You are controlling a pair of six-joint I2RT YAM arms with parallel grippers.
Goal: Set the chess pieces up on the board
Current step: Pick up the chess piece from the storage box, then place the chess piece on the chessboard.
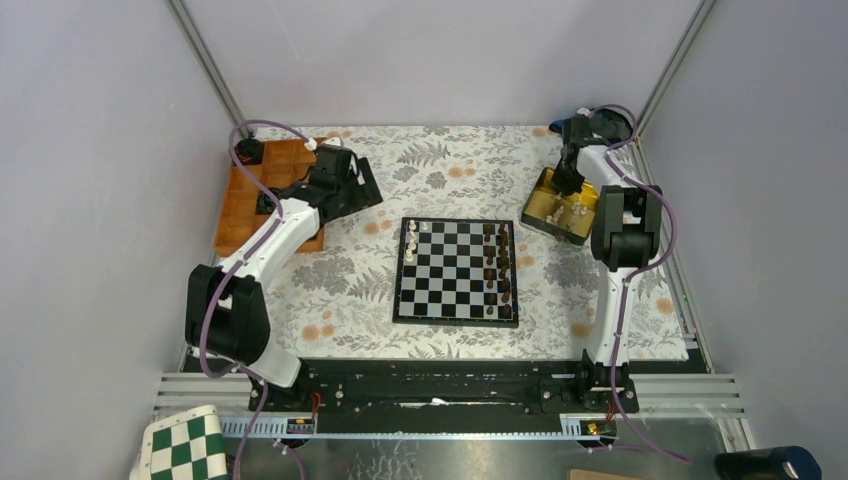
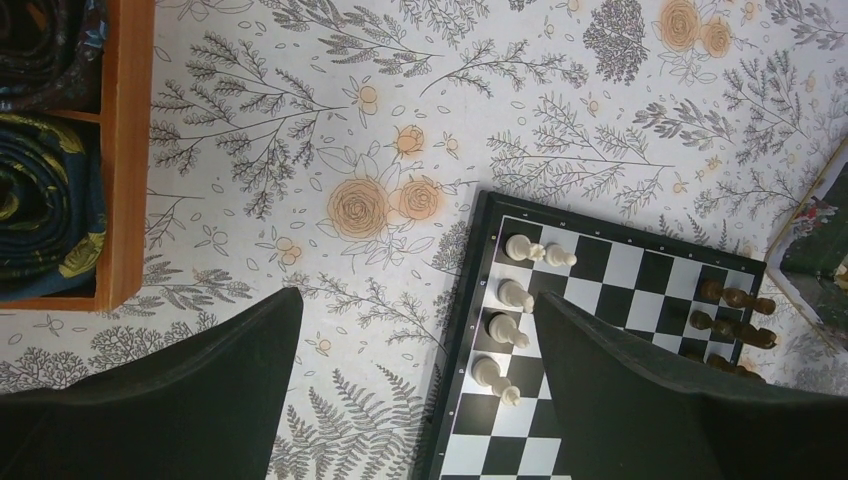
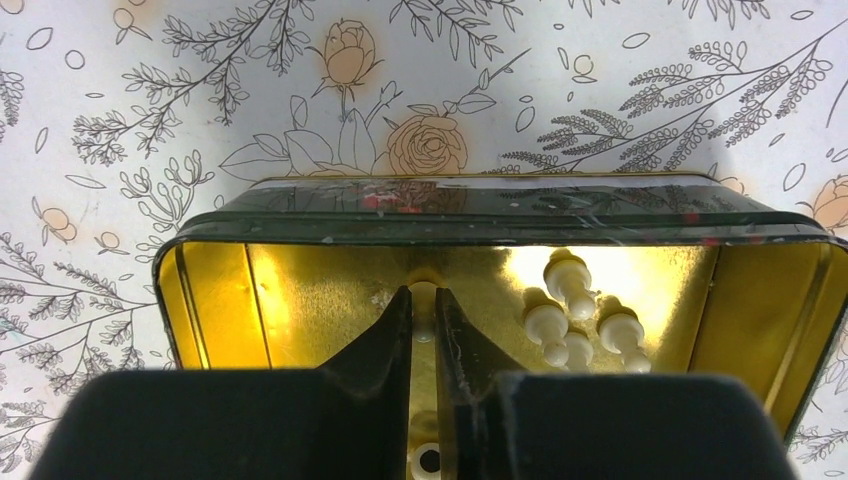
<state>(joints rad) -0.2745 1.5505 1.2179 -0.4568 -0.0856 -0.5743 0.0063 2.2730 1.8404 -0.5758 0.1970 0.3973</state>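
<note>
Partway done. The board [image 1: 457,272] sits mid-tabletop [image 1: 350,290]. Dark pieces [image 1: 497,265] fill its 3 o'clock side, but only about six white pieces [image 2: 515,293] stand upright along the 9 o'clock edge. More are in the tin [image 3: 220,290] at 2 o'clock: loose pieces [image 3: 565,285] standing upright. Right end effector [image 3: 423,300] is nearly closed, apparently pinching one piece [image 3: 424,325]. Left end effector [image 2: 420,400] is wide open and empty.

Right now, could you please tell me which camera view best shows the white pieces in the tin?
The right wrist view: it looks straight into the tin, where white pieces stand loose beside the right gripper. The top external view shows them as specks; the left wrist view catches only the tin's outer corner.
</note>
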